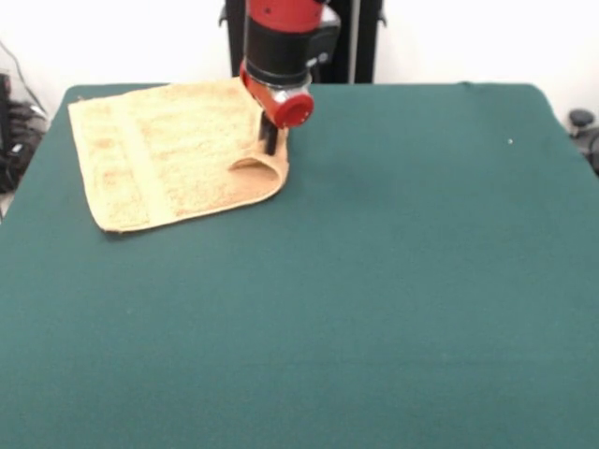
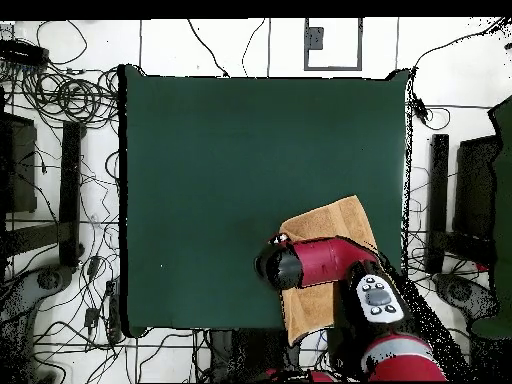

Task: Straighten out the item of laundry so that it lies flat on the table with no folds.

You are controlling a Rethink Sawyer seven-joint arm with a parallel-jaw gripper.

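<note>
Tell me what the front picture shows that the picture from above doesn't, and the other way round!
Only the front view shows the towel's curled-up corner beside the gripper, and the woven stripe near its end. From above, that corner's curl is hard to make out.

Only the overhead view shows the cables on the floor around the table and the arm's grey button panel.

Both show the orange-tan towel on the green table near the robot's edge, with the red and black arm reaching down onto it. Neither shows whether the jaws are open or shut.
</note>
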